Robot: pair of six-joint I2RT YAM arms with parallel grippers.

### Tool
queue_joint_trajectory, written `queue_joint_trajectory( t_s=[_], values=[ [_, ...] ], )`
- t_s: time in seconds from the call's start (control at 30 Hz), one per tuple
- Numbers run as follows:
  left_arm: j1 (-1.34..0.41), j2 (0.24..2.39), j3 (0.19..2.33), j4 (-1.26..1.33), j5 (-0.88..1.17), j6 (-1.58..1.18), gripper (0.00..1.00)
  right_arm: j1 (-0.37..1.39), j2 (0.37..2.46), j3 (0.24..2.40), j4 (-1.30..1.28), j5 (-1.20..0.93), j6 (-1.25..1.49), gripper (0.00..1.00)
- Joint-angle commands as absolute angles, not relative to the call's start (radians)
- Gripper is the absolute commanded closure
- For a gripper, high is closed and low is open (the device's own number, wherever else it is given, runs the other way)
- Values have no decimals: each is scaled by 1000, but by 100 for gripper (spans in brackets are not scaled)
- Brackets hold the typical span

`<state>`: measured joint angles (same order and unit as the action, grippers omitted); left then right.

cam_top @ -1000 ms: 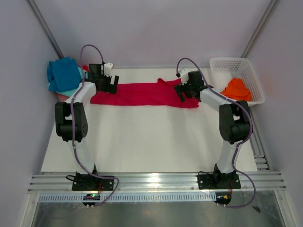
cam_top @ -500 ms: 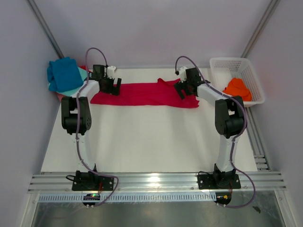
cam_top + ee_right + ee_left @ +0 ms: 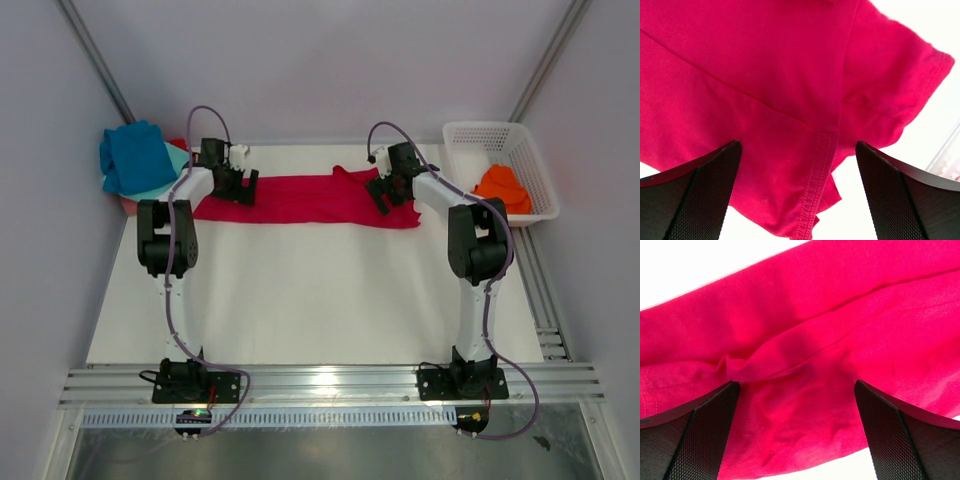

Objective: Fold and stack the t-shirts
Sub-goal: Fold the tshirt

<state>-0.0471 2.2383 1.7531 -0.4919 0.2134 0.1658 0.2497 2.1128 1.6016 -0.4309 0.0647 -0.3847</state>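
Both arms, since a second ago: elbows drawn in and further up the table (image 3: pixel 300 300), forearms stretched more steeply toward the far edge. The grippers have shifted only slightly over the cloth. Crimson tee (image 3: pixel 310 198) unchanged in lie.

Left arm: reaches forward and bends right at the wrist. Left gripper (image 3: pixel 236 184) sits over the left end of the crimson tee (image 3: pixel 805 315). Jaws spread wide, nothing between them but the cloth below; the left wrist view (image 3: pixel 796 385) shows a ridge of folds running across between the fingers.

Right arm: reaches forward and bends left at the wrist. Right gripper (image 3: pixel 386 192) sits over the tee's right end. Jaws likewise wide, gripping nothing; the right wrist view (image 3: pixel 797 145) shows a sleeve hem and side seam of the tee (image 3: pixel 740 60) below.

Crimson tee: a long band across the far part of the table, spanning from one gripper to the other.

Other items:
- Blue tee (image 3: pixel 135 155), bunched at the far left corner, on top of a teal tee (image 3: pixel 155 190).
- Basket (image 3: pixel 480 128), white lattice, far right corner, just beside the right arm.
- Orange tee (image 3: pixel 502 187), crumpled inside the basket.
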Motion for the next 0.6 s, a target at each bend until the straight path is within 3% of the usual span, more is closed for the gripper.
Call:
queue_joint_trajectory(
  t_s=[0.0, 0.57],
  values=[
    [-43, 2246, 1805, -537, 248, 178, 1, 256, 2128, 1649, -454, 74, -362, 1],
    [-44, 2269, 1827, -627, 307, 190, 1, 255, 2206, 1706, -489, 158, -362, 1]
  ],
)
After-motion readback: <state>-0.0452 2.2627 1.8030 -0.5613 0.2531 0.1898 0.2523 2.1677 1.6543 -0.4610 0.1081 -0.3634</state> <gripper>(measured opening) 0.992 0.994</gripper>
